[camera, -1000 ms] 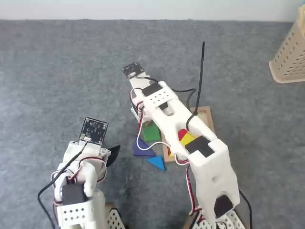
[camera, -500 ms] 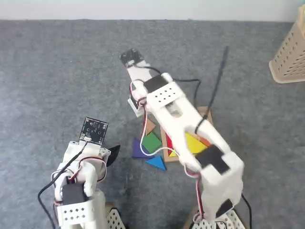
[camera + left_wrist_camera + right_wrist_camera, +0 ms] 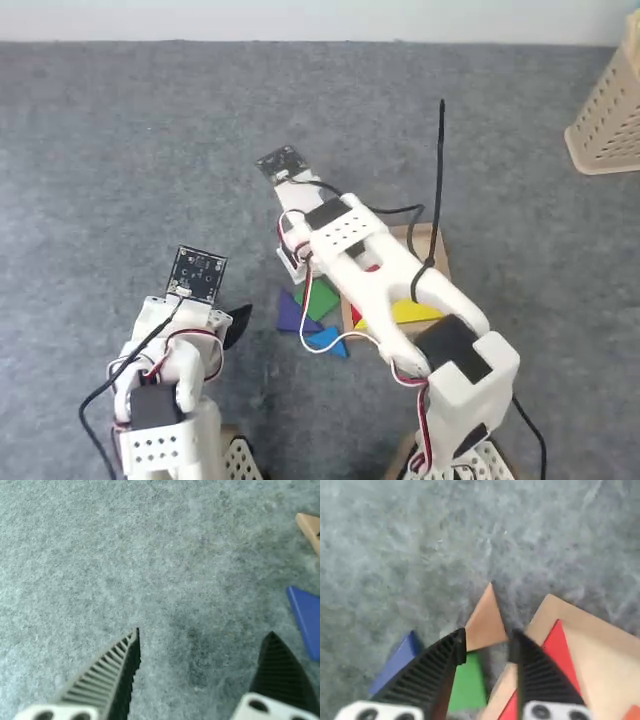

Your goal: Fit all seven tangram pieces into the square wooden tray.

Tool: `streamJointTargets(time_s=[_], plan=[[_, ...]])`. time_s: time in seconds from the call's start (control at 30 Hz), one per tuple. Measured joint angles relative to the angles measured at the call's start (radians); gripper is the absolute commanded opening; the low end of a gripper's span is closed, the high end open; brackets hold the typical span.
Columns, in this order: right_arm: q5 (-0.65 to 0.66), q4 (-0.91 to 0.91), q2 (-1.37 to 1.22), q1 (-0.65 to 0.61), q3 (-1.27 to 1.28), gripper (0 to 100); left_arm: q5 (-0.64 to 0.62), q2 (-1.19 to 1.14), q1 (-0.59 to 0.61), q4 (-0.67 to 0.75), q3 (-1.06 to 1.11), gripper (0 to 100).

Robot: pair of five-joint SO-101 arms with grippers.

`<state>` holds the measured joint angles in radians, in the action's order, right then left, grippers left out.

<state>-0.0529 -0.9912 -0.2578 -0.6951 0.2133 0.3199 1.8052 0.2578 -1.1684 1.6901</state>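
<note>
Tan triangle (image 3: 485,622) lies on the grey surface (image 3: 395,540) just beside the wooden tray (image 3: 600,630), under the right hand (image 3: 488,636), part open and empty, which should straddle its slanted edges squarely before closing.

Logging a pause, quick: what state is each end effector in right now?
Left end effector: open, empty, over carpet.
Right end effector: open, straddling the tan triangle, no grip evident.

Grey carpet (image 3: 130,140) covers the surface. A pale wall (image 3: 300,18) lies behind, with a beige perforated basket (image 3: 610,110) far right.
</note>
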Motion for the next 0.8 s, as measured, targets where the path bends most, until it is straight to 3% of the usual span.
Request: streamJointTargets(time_s=[0.53, 0.8], plan=[[-0.037, 0.025, -0.130, -0.006, -0.052, 16.5, 0.000, 0.000, 0.000, 0.000, 0.000, 35], [-0.037, 0.008, -0.149, 0.005, -0.080, 1.3, 0.000, 0.000, 0.000, 0.000, 0.000, 35]])
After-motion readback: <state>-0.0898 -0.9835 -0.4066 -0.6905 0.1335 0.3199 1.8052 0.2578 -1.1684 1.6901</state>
